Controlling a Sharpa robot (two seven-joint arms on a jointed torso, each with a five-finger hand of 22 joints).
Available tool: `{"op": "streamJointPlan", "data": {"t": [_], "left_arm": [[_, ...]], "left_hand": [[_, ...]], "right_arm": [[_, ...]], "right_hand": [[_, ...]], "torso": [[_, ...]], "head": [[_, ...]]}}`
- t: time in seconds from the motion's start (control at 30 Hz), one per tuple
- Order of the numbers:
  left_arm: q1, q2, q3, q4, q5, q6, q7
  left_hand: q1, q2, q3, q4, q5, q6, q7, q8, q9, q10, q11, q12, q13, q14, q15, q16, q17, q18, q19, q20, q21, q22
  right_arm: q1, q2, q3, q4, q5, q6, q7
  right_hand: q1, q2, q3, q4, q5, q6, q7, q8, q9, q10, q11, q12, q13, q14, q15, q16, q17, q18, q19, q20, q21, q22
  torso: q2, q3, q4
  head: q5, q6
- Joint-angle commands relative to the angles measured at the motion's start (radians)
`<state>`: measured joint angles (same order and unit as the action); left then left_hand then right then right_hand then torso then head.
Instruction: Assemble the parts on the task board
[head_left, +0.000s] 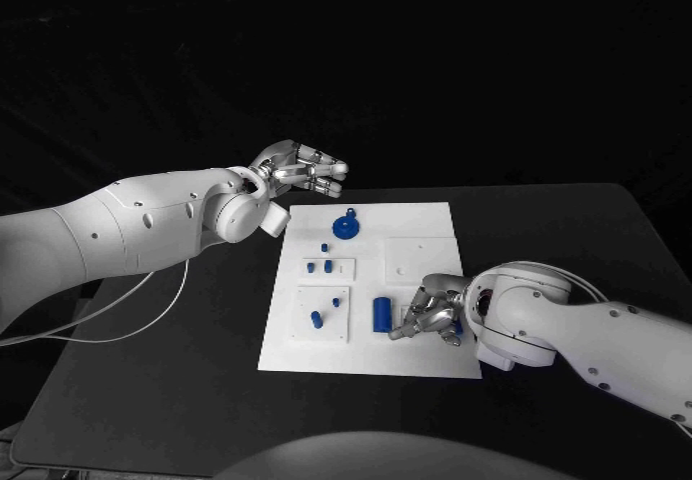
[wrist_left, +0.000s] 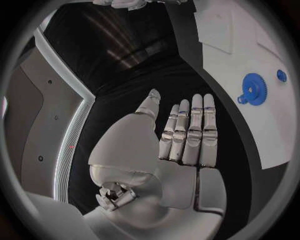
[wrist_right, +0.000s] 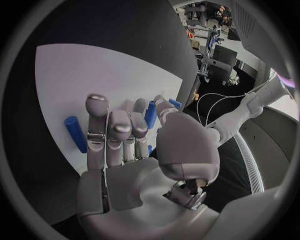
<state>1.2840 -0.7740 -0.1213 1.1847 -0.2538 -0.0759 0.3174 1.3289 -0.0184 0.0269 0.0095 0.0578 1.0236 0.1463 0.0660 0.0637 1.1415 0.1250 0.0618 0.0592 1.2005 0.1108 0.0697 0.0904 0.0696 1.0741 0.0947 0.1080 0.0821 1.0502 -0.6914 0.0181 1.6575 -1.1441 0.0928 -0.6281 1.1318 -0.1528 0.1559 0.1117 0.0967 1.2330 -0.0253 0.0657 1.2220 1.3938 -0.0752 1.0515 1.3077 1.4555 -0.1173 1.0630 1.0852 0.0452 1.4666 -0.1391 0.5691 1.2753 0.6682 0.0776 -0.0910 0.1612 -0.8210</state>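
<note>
The white task board (head_left: 418, 345) lies in the middle of the table. On its far end sits a blue gear (head_left: 348, 227) (wrist_left: 253, 89), and a blue cylinder (head_left: 382, 313) (wrist_right: 76, 134) lies near the front. Several small blue pegs (head_left: 313, 267) stand in raised white blocks on the board's left side. My right hand (head_left: 430, 316) (wrist_right: 134, 135) is low over the board's near right part, just right of the cylinder, with its fingers curled and holding nothing. My left hand (head_left: 300, 168) (wrist_left: 181, 135) hovers beyond the board's far left corner, flat and holding nothing.
A plain raised white block (head_left: 421, 252) sits on the board's right half. A thin white cable (head_left: 137, 305) trails across the black table on the left. The table's right edge (head_left: 656, 235) runs close behind my right arm.
</note>
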Motion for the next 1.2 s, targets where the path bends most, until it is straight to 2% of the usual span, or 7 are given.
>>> {"op": "streamJointPlan", "data": {"t": [0.03,0.4,0.6,0.73,0.87,1.03,1.2], "left_arm": [[0.000,0.000,0.001,0.002,-0.003,0.013,0.005],[0.000,-0.002,0.000,0.003,0.003,0.002,0.012],[0.000,-0.007,0.000,0.010,0.022,-0.012,0.018],[0.000,-0.013,0.000,0.019,0.029,-0.019,0.020],[0.000,-0.019,0.000,0.025,0.031,-0.022,0.021],[0.000,-0.021,-0.001,0.023,0.032,-0.019,0.023],[0.000,-0.020,-0.003,0.021,0.033,-0.017,0.023]], "left_hand": [[-0.002,-0.001,0.000,0.004,0.001,-0.010,0.000,-0.003,-0.001,-0.005,0.001,-0.003,0.000,-0.007,-0.001,-0.005,0.001,-0.016,-0.007,0.002,-0.005,-0.001],[-0.002,0.001,0.000,0.005,0.001,-0.007,-0.001,-0.003,0.000,-0.002,0.000,-0.002,0.000,-0.005,-0.001,-0.004,0.002,-0.016,-0.005,0.002,-0.004,-0.001],[-0.002,0.003,0.000,0.004,0.002,-0.005,-0.002,-0.003,0.000,0.001,-0.001,-0.002,0.000,-0.002,-0.003,-0.004,0.002,-0.016,-0.003,0.001,-0.003,0.000],[-0.002,0.003,0.000,0.004,0.002,-0.004,-0.002,-0.003,0.000,0.002,-0.001,-0.002,0.000,0.000,-0.003,-0.004,0.003,-0.016,-0.002,0.000,-0.003,0.000],[0.000,0.003,0.000,0.002,0.002,-0.004,-0.003,-0.003,0.000,0.003,-0.002,-0.002,0.000,0.001,-0.004,-0.005,0.002,-0.016,-0.002,-0.001,-0.002,0.000],[-0.002,0.002,-0.001,0.003,0.002,-0.003,-0.003,-0.003,0.000,0.004,-0.002,-0.002,0.000,0.000,-0.003,-0.005,0.002,-0.016,-0.002,0.000,-0.002,0.000],[-0.003,0.002,-0.003,0.003,0.002,-0.003,-0.003,-0.003,0.000,0.004,-0.002,-0.002,0.000,0.000,-0.003,-0.005,0.002,-0.017,-0.003,0.000,-0.003,0.000]], "right_arm": [[-0.002,-0.002,0.000,0.006,0.006,0.011,0.022],[-0.002,-0.052,0.011,0.025,0.023,-0.004,0.054],[0.002,-0.128,0.060,0.055,0.105,0.015,0.110],[0.007,-0.182,0.085,0.068,0.121,0.029,0.100],[0.009,-0.225,0.096,0.076,0.113,0.049,0.086],[0.011,-0.256,0.100,0.080,0.088,0.059,0.044],[0.011,-0.266,0.102,0.078,0.044,0.065,-0.015]], "right_hand": [[-0.004,-0.009,0.000,0.018,-0.004,0.007,0.002,-0.001,0.003,0.004,-0.002,0.000,0.013,0.000,-0.002,-0.001,0.002,-0.005,0.047,-0.002,0.003,0.001],[-0.013,0.029,0.008,0.010,0.002,-0.015,0.006,-0.004,-0.020,0.004,0.000,-0.001,0.013,-0.001,-0.002,-0.004,-0.001,-0.003,0.047,-0.003,0.000,-0.001],[-0.018,0.134,-0.019,-0.114,0.039,-0.068,0.029,-0.003,-0.297,-0.001,0.010,-0.006,0.011,-0.001,0.004,-0.011,-0.008,0.004,0.046,0.003,-0.003,-0.005],[-0.022,0.142,0.017,-0.161,0.034,-0.069,0.034,-0.003,-0.442,-0.004,0.014,-0.011,0.008,-0.002,0.007,-0.014,-0.012,0.008,0.046,0.006,-0.005,-0.006],[-0.023,0.139,0.076,-0.200,0.061,-0.069,0.035,-0.002,-0.502,0.000,0.014,0.008,0.021,-0.001,0.008,-0.006,-0.005,0.008,0.047,0.007,-0.004,-0.005],[-0.037,0.110,0.068,-0.174,0.041,-0.049,0.030,0.002,-0.486,0.004,0.010,0.015,0.025,-0.001,0.006,-0.002,-0.002,0.008,0.047,0.007,-0.001,-0.004],[-0.030,0.071,0.068,-0.101,0.018,-0.029,0.012,0.009,-0.195,0.007,-0.001,0.015,0.029,-0.001,-0.001,-0.002,-0.001,0.000,0.046,-0.002,-0.001,-0.007]], "torso": [[0.000,0.0004,0.0002],[-0.001,0.0002,-0.0011],[-0.001,0.0005,-0.0019],[-0.002,0.0005,-0.0030],[-0.001,0.0015,-0.0027],[0.000,0.0025,-0.0016],[0.000,0.0009,0.0001]], "head": [[0.001,0.000],[-0.002,0.004],[-0.015,0.007],[-0.018,0.009],[-0.021,0.015],[-0.026,0.015],[-0.028,0.015]]}}
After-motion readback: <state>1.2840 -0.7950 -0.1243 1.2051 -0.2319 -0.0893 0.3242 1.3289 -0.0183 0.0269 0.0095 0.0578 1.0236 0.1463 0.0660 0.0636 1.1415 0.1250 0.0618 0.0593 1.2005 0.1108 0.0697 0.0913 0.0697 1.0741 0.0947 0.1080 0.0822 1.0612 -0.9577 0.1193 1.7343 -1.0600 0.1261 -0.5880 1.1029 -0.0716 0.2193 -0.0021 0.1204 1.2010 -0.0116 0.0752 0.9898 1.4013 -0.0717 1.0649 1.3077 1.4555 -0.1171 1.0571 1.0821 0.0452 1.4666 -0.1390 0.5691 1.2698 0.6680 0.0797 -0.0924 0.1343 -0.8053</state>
